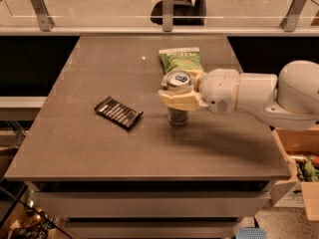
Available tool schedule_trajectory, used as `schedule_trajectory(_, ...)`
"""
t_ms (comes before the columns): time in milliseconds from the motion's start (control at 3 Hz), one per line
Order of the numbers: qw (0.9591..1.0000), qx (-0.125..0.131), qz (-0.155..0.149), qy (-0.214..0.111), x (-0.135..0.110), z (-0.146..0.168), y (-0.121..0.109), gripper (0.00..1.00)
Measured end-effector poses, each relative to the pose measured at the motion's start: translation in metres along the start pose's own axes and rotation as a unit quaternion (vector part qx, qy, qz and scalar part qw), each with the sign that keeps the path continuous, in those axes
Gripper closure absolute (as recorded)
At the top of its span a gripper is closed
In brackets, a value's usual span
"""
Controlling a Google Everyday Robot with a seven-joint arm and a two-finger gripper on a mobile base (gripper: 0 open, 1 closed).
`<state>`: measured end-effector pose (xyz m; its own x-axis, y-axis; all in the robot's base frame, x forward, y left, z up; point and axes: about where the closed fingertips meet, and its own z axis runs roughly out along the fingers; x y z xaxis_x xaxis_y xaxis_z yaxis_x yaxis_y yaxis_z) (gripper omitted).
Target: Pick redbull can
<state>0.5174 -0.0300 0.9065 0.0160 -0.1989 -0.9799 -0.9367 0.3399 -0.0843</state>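
Brown desk (75,148) is carrying three things: one can (178,78) standing mid-desk, one green bag (180,59) just behind it, one black wrapper (118,112) (lying flat) well apart. One tool (165,89) is around the can, whether squeezing it or not cannot be told.

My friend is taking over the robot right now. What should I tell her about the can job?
Gripper: reaching in from the right, wrapped around the upper part of the redbull can. Whether it is squeezing cannot be told.
Can: upright near the middle of the table, its base seemingly resting on the surface. The green snack bag lies just behind it and the black wrapper lies to its left.
Done: the gripper has reached the can.
Left: make sure the grip is firm, then lift the can straight up, clear of the bag.
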Motion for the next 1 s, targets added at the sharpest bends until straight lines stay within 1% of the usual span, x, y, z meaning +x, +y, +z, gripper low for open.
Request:
schedule_trajectory(667,0.9987,0.010,-0.042,0.026,-0.022,-0.005,-0.021,1.00)
schedule_trajectory(1000,0.9972,0.015,-0.063,0.036,-0.038,-0.008,-0.023,1.00)
